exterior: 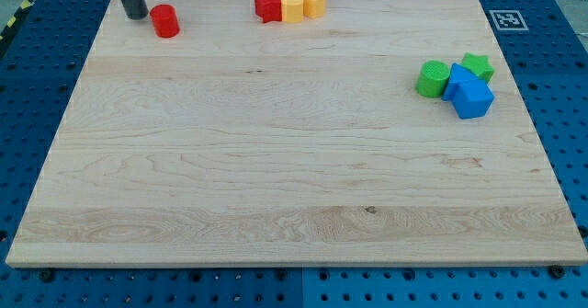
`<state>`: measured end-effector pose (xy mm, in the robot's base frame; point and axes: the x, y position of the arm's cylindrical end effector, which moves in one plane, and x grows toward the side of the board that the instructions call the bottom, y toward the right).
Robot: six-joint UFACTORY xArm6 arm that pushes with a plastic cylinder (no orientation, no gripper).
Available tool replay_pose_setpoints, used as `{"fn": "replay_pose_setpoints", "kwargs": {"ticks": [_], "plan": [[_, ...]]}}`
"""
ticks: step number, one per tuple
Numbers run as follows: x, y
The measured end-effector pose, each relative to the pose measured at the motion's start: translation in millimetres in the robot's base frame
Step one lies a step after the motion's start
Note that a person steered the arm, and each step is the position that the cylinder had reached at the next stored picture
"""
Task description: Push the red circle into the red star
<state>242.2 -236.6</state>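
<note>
My tip (135, 16) stands on the wooden surface (276, 179) near the view's top left corner, the dark rod rising out of the frame above it. This tool is a plain rod with no jaws, so it holds nothing. The red circle (165, 21) sits just beside my tip, at about 3 o'clock from it; I cannot tell whether the two touch. The red star (268, 5) lies well apart from the circle, again at 3 o'clock, along the top edge. Touching the star at its 3 o'clock side is a yellow block (291, 6), with a second yellow block (314, 0) just beyond it. Far off, at 4 o'clock from the star, a green circle (432, 79), a green star (478, 66) and two blue blocks (470, 94) cluster together.
</note>
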Motion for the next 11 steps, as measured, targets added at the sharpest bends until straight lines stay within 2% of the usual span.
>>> {"fn": "replay_pose_setpoints", "kwargs": {"ticks": [2, 3, 11], "plan": [[45, 33], [50, 46], [12, 86]]}}
